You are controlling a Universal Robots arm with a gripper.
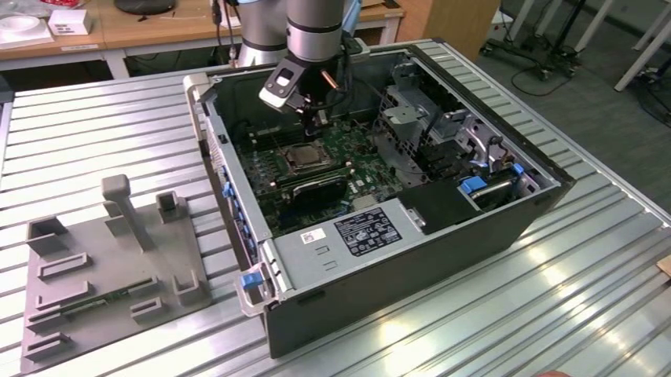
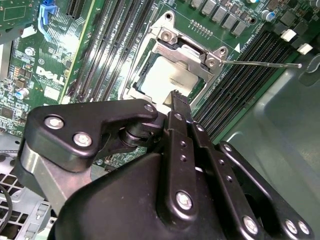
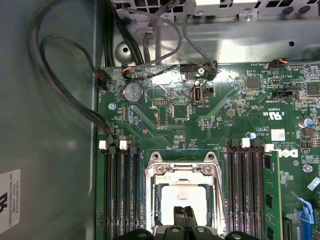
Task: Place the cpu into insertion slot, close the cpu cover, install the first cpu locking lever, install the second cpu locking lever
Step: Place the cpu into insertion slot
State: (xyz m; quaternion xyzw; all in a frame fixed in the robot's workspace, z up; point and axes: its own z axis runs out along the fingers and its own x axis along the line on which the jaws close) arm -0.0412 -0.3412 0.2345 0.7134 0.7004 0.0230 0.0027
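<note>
The pale square cpu [image 2: 167,75] lies in the insertion slot [image 1: 305,157] on the green motherboard. The silvery cpu cover [image 2: 187,52] lies flat over it, framing the chip [image 3: 182,196] through its cut-out. A thin metal lever rod [image 2: 260,63] sticks out from one socket corner over the memory slots. My gripper [image 3: 184,214] hangs just above the edge of the socket, its black fingers pressed together with nothing between them. In the exterior view the gripper [image 1: 316,126] reaches down into the open computer case just behind the socket.
Long black memory slots [image 3: 120,195] flank the socket on both sides. Cables [image 3: 65,85] run along the case wall. A drive cage [image 1: 419,126] fills the case on the exterior view's right. A grey fixture plate [image 1: 105,267] lies on the table at the exterior view's left.
</note>
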